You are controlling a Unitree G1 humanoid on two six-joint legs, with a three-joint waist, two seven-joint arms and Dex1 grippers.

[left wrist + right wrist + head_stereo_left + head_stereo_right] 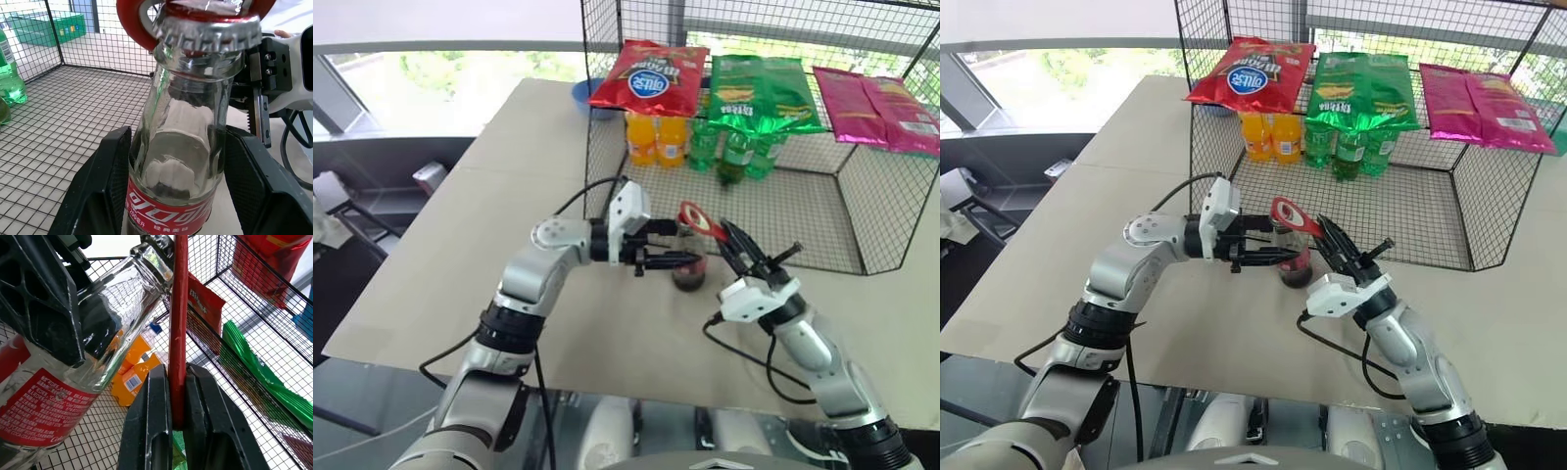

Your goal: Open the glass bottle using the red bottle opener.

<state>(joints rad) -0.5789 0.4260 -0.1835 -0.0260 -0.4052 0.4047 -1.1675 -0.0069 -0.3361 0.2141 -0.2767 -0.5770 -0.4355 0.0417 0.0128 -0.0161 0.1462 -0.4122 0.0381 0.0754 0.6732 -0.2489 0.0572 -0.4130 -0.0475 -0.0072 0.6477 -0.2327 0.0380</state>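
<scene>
A: Where is the glass bottle (688,266) at this point?

B: Standing upright on the bench (460,264), just in front of the wire cage (862,186). The left pincer (668,245) comes in level from the side, one finger on each side of the glass, gripping it just below the neck.

A: And the red bottle opener (697,219)?

B: The right pincer (732,242) is clamped shut on its narrow handle. The oval loop sits over the cap (208,30), tilted, with the handle sloping down toward the right arm.

A: So which step would you say this is?

B: I'd say the opener is seated and the prying is about to start. The cap is still on, crimped edge whole.

A: What does the next move ask for?

B: Probably a levering lift of the handle, so the loop's lip catches under the crimp, while the left pincer holds the bottle steady. If the lip isn't hooked, it could slip off.

A: Do the wrist views add anything?

B: The left wrist view shows the crimped cap up close with the red loop around it and the glass between the two fingers (100,191). The right wrist view shows the handle pinched edge-on between its fingers (154,421). The head views give the layout instead: orange soda bottles (656,140) and green bottles (736,152) at the back of the cage, snack bags (764,93) lying on top.
</scene>
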